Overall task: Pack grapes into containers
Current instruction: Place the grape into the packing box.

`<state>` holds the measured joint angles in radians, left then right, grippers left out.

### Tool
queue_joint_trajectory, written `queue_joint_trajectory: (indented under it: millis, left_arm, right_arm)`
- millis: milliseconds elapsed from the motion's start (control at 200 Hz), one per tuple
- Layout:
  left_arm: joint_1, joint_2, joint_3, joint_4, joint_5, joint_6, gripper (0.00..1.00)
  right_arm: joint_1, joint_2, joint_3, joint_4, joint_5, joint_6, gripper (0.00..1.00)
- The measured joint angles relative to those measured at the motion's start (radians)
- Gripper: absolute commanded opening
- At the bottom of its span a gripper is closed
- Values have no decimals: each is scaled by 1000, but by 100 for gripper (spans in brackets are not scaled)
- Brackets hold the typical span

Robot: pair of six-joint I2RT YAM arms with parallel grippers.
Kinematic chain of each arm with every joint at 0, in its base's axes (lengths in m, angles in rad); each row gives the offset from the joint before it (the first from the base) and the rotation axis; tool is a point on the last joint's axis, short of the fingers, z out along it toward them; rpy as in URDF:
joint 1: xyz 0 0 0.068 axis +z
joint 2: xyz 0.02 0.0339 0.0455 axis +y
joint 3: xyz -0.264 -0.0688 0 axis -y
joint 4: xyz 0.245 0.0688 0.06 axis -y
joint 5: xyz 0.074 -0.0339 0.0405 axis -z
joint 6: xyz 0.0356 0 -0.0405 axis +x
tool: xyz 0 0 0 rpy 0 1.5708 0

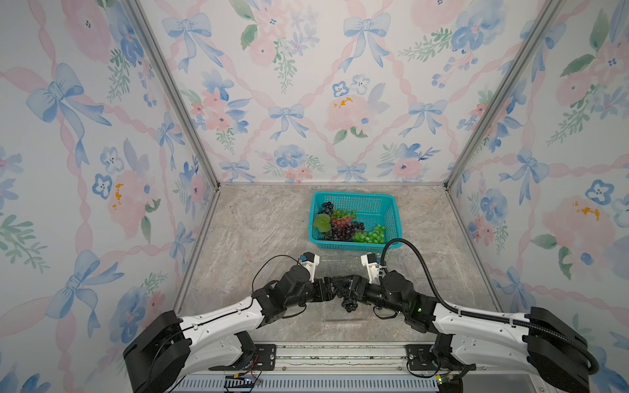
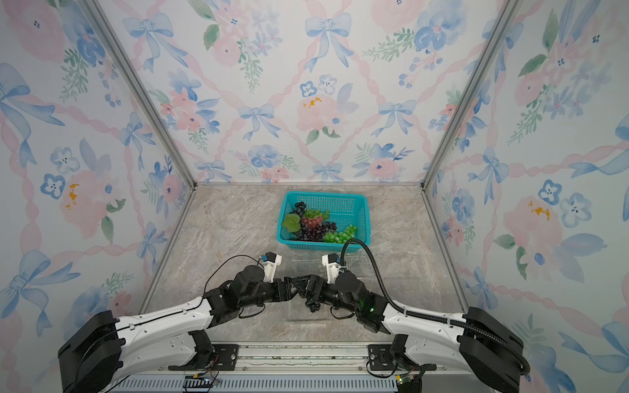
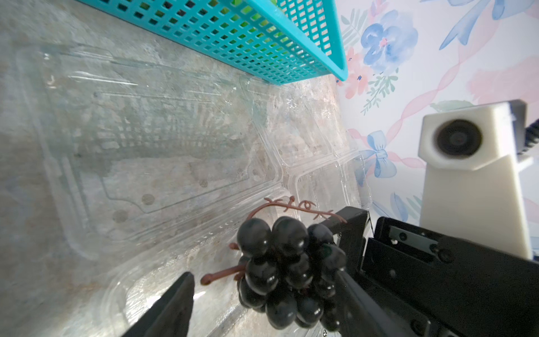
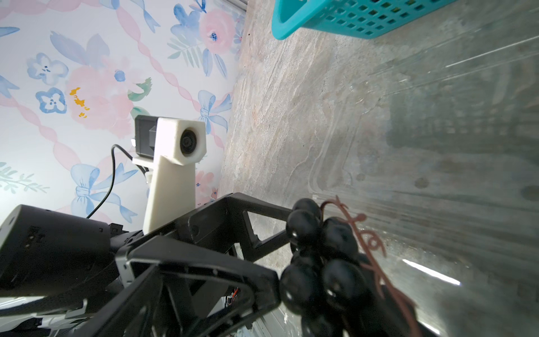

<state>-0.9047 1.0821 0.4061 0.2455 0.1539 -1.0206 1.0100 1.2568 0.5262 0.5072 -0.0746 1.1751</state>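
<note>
A dark purple-black bunch of grapes point(image 1: 349, 304) point(image 3: 280, 277) with a brown stem hangs over an open clear container point(image 3: 87, 204) point(image 4: 437, 204) at the table's front middle. I cannot tell whether the bunch touches the container. My left gripper point(image 1: 335, 289) point(image 3: 264, 275) is open around it: one finger lies against the berries, and the other stands apart with a gap near the stem end. My right gripper point(image 1: 355, 287) faces the left one with its jaws spread wide. One of its fingers point(image 3: 350, 221) is beside the top of the bunch. More grapes point(image 1: 343, 226), green, red and dark, lie in the basket.
The teal perforated basket point(image 1: 384, 200) stands just behind the container, toward the back wall. A black ribbed cable point(image 1: 422, 265) arches above the right arm. Floral walls close in the table on three sides, and bare stone surface lies to the left and right of the arms.
</note>
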Motion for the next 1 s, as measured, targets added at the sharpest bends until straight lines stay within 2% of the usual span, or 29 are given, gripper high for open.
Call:
queue_joint_trajectory:
  millis: [385, 710, 1000]
  left_arm:
    - [-3, 33, 8, 39, -2, -50, 79]
    - [-21, 85, 13, 46, -61, -88, 79]
    - [-31, 21, 13, 79, -71, -88, 83]
  right_arm:
    - [2, 16, -27, 80, 27, 40, 97]
    - [2, 48, -32, 85, 56, 53, 97]
    - [2, 48, -76, 264, 49, 90, 97]
